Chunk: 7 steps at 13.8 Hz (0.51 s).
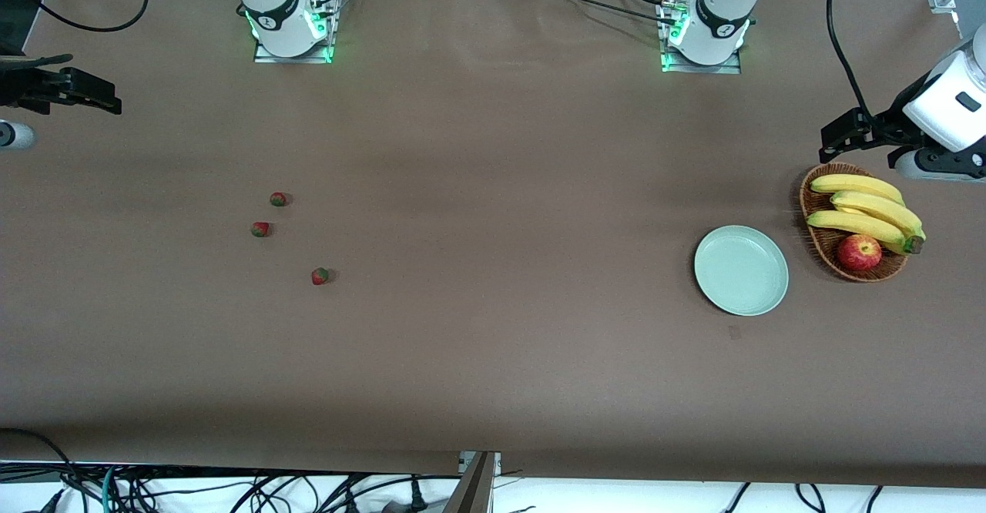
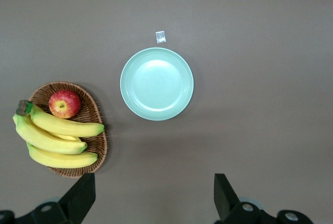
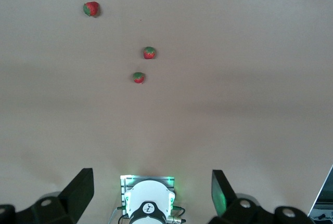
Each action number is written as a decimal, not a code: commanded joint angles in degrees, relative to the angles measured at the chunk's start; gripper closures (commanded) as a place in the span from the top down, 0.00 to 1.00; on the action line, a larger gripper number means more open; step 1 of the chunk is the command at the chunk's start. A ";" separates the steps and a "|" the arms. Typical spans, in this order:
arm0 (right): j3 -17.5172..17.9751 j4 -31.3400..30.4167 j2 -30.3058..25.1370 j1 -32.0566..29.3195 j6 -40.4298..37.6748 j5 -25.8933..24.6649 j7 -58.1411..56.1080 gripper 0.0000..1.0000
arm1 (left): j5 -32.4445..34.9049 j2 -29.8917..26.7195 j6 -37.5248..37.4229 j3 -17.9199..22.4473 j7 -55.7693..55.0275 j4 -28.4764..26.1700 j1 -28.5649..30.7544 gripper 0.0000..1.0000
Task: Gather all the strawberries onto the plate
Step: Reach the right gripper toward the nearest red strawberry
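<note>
I am holding my right gripper (image 1: 104, 102) wide and empty, up at my end | strawberries (image 1: 260, 229) are lying apart on the table toward my end, nearer me | plate (image 1: 741, 269) is sitting beside the basket (image 1: 816, 243) | left gripper (image 1: 836, 137) is waiting wide | both arms are partly cut off

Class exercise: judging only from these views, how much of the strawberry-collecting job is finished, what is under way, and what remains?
Done: nothing; the plate beside the basket is empty. In hand: nothing; the left gripper waits open near the basket, the right gripper open at its own end of the table. Left: all three strawberries lie on the table toward the right arm's end.
</note>
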 commanded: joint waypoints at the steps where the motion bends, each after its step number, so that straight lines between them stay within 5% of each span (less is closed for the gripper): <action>1: 0.00 0.01 -0.49 -0.16 0.18 -0.39 -1.25 1.00 | -0.79 -0.90 -1.34 0.32 -0.18 -0.49 0.01 1.00; 7: 0.00 -0.25 -0.40 -0.25 1.41 0.05 -1.43 1.00 | -0.79 -0.90 -1.61 0.41 -0.27 -0.49 0.01 1.00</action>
